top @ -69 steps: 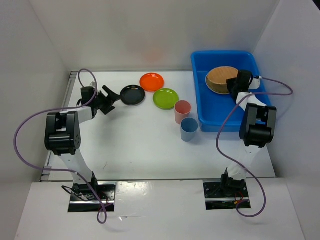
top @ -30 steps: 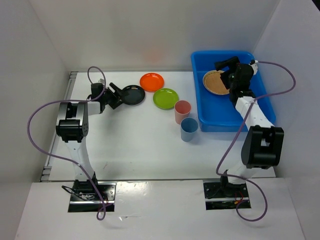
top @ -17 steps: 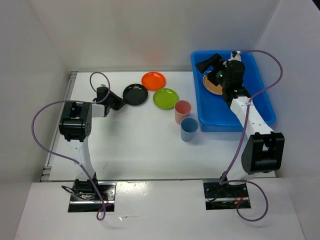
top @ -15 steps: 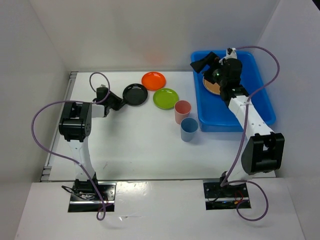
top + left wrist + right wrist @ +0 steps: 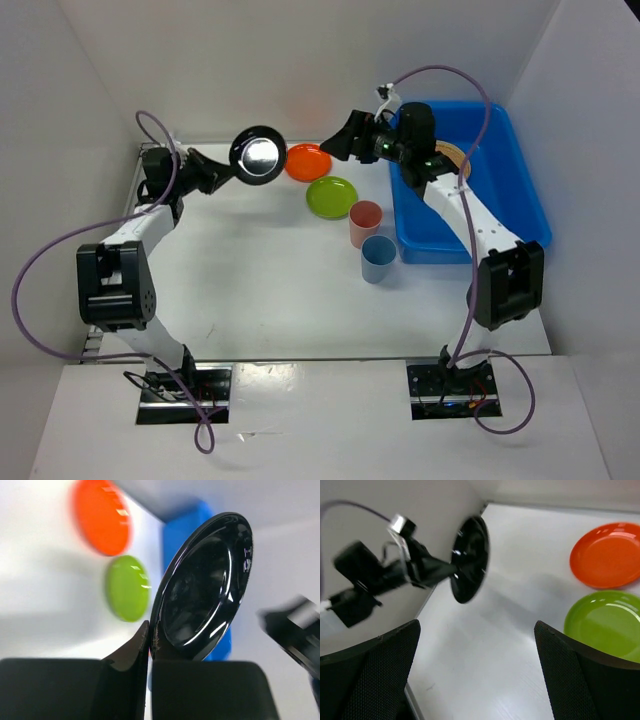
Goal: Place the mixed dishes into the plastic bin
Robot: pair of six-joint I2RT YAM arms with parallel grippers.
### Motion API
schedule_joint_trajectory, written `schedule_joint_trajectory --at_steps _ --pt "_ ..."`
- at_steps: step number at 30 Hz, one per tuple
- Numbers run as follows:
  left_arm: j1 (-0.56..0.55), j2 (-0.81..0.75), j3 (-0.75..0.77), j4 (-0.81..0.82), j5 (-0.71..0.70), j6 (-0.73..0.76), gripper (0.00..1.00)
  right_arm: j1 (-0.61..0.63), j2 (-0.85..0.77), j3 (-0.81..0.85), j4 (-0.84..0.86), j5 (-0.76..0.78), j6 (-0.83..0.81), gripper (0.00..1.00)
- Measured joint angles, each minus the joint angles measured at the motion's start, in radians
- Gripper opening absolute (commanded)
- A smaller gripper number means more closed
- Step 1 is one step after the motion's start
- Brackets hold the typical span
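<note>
My left gripper [image 5: 222, 168] [image 5: 150, 640] is shut on the rim of the black plate [image 5: 258, 155] [image 5: 205, 590] [image 5: 470, 565], which hangs tilted on edge above the table's far left. My right gripper [image 5: 342, 142] [image 5: 476, 630] stands open and empty, above the table just left of the blue plastic bin [image 5: 520, 205]. Under and beside it lie the orange plate [image 5: 304, 162] [image 5: 608, 555] and the lime green plate [image 5: 331, 196] [image 5: 605, 625]. A woven tray [image 5: 452, 152] lies in the bin, partly hidden by the right arm.
A salmon-pink cup [image 5: 365, 222] and a blue cup [image 5: 378, 258] stand upright close to the bin's left wall. White walls close in the table at the left, back and right. Both arms' purple cables loop above the table.
The left gripper shut on the black plate and lifted it off the table. The right arm swung out of the bin to the left, and its gripper opened.
</note>
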Motion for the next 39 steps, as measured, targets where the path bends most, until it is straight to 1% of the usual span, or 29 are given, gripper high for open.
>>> schedule_joint_trajectory --at_steps 3,7,11,18,20,21,23,24,25,27,28,29,30,31,32,33,34,35,37,39 --pt "-0.009 -0.079 0.036 -0.017 0.082 0.026 0.0 0.019 0.061 0.026 -0.036 -0.048 -0.016 0.99" --pt "-0.026 -0.153 0.038 -0.063 0.151 0.066 0.0 0.05 0.14 0.085 -0.08 -0.095 -0.031 0.99" --pt "-0.045 -0.166 0.037 -0.116 0.184 0.1 0.0 0.084 0.189 0.161 -0.12 -0.11 -0.047 0.99" --pt "-0.058 -0.167 0.031 -0.173 0.205 0.128 0.0 0.136 0.192 0.201 -0.134 -0.107 -0.062 0.99" --pt "-0.064 -0.168 0.03 -0.178 0.206 0.132 0.0 0.14 0.193 0.201 -0.14 -0.103 -0.064 0.91" --pt "-0.066 -0.169 0.03 -0.18 0.208 0.133 0.0 0.145 0.194 0.202 -0.143 -0.094 -0.065 0.81" --pt "-0.074 -0.17 0.03 -0.182 0.209 0.135 0.0 0.148 0.206 0.211 -0.151 -0.078 -0.073 0.71" --pt "-0.078 -0.17 0.03 -0.182 0.209 0.135 0.0 0.151 0.217 0.22 -0.158 -0.069 -0.077 0.62" --pt "-0.081 -0.17 0.03 -0.183 0.211 0.135 0.0 0.156 0.231 0.233 -0.167 -0.056 -0.084 0.56" --pt "-0.086 -0.17 0.03 -0.184 0.215 0.14 0.0 0.167 0.263 0.261 -0.186 -0.037 -0.091 0.39" --pt "-0.089 -0.171 0.03 -0.185 0.216 0.144 0.0 0.174 0.279 0.273 -0.196 -0.028 -0.095 0.23" --pt "-0.091 -0.171 0.03 -0.189 0.214 0.151 0.0 0.179 0.295 0.282 -0.205 -0.024 -0.091 0.16" --pt "-0.093 -0.171 0.03 -0.205 0.204 0.167 0.0 0.182 0.305 0.292 -0.212 -0.024 -0.079 0.04" --pt "-0.092 -0.17 0.029 -0.224 0.198 0.183 0.0 0.182 0.314 0.31 -0.218 -0.033 -0.061 0.0" --pt "-0.095 -0.168 0.029 -0.23 0.195 0.188 0.07 0.184 0.319 0.33 -0.235 -0.018 -0.062 0.0" --pt "-0.097 -0.169 0.03 -0.233 0.189 0.201 0.19 0.185 0.319 0.337 -0.243 -0.019 -0.058 0.0" --pt "-0.098 -0.169 0.034 -0.236 0.186 0.203 0.36 0.185 0.319 0.345 -0.249 -0.015 -0.058 0.0" --pt "-0.099 -0.169 0.038 -0.242 0.185 0.212 0.61 0.186 0.318 0.35 -0.251 -0.002 -0.062 0.0" --pt "-0.101 -0.17 0.05 -0.261 0.192 0.22 0.73 0.19 0.317 0.351 -0.259 0.064 -0.073 0.0" --pt "-0.104 -0.17 0.065 -0.276 0.186 0.235 0.81 0.186 0.317 0.351 -0.278 0.123 -0.076 0.0"
